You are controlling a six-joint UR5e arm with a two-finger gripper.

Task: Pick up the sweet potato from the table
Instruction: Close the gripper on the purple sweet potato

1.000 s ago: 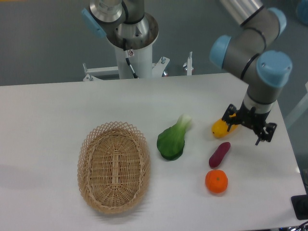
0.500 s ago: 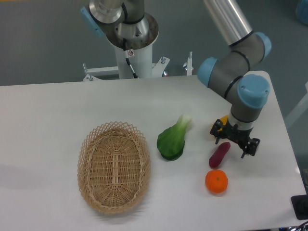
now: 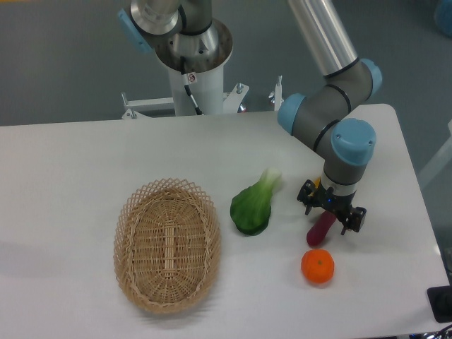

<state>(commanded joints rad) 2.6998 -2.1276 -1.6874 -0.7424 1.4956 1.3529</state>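
The dark purple sweet potato (image 3: 320, 229) lies on the white table (image 3: 85, 162) at the right, just above the orange. My gripper (image 3: 330, 209) is directly over the sweet potato's upper end and hides that end. It is open, with one finger on each side of the tuber. I cannot tell whether the fingers touch it.
A round orange (image 3: 318, 267) sits just in front of the sweet potato. A green bok choy (image 3: 253, 205) lies to its left. A wicker basket (image 3: 167, 244) stands further left. The yellow fruit is mostly hidden behind my arm. The table's right edge is close by.
My gripper has moved left and toward the front, from beside the yellow fruit to over the sweet potato. The yellow fruit is now mostly hidden. The sweet potato has not moved.
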